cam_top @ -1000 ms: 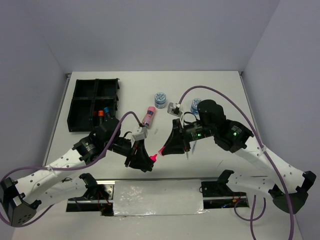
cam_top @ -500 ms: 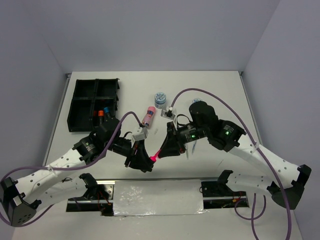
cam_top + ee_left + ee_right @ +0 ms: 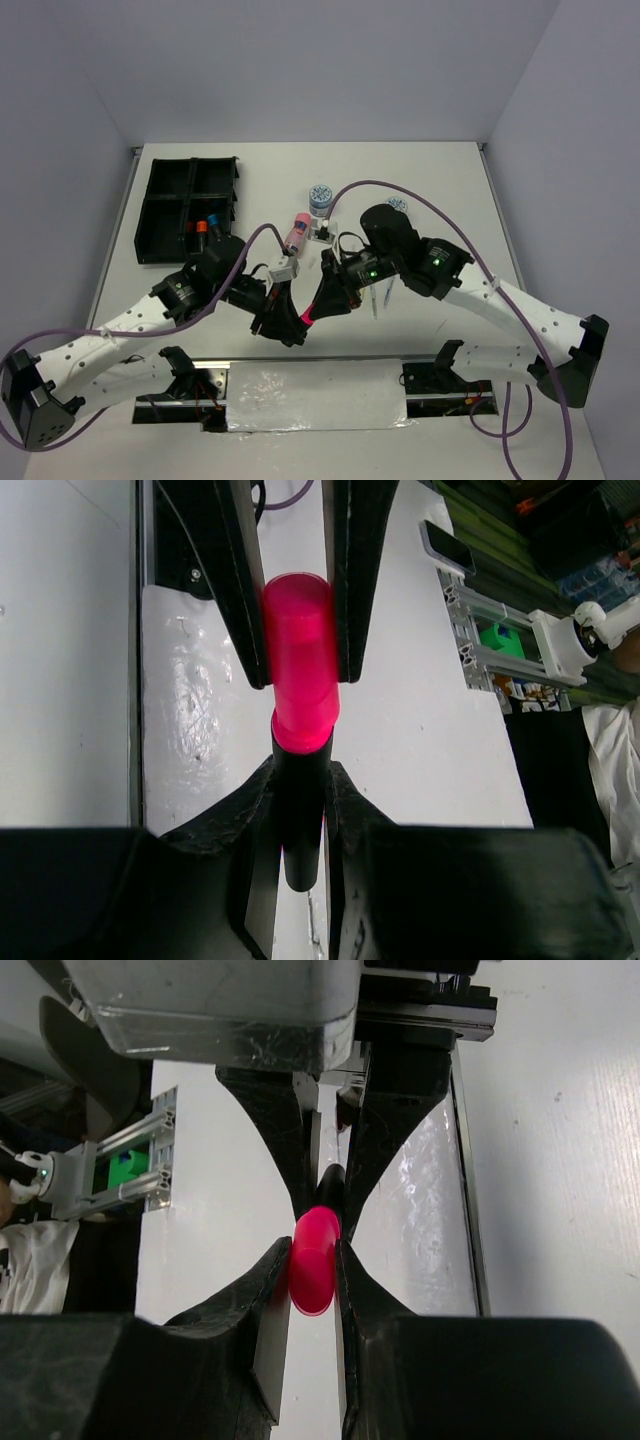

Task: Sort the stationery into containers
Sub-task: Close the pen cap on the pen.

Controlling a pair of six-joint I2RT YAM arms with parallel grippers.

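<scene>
While my left jaws clamp the black body and my right jaws the cap of a pink-capped marker near-right of the tray, I count only two markers in it, with pink tube, tubs and pens unsorted further right.

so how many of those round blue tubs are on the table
2. One tub sits beyond the pink tube; the other tub lies further right, half hidden by the right arm. Others may hide under the arms.
</scene>
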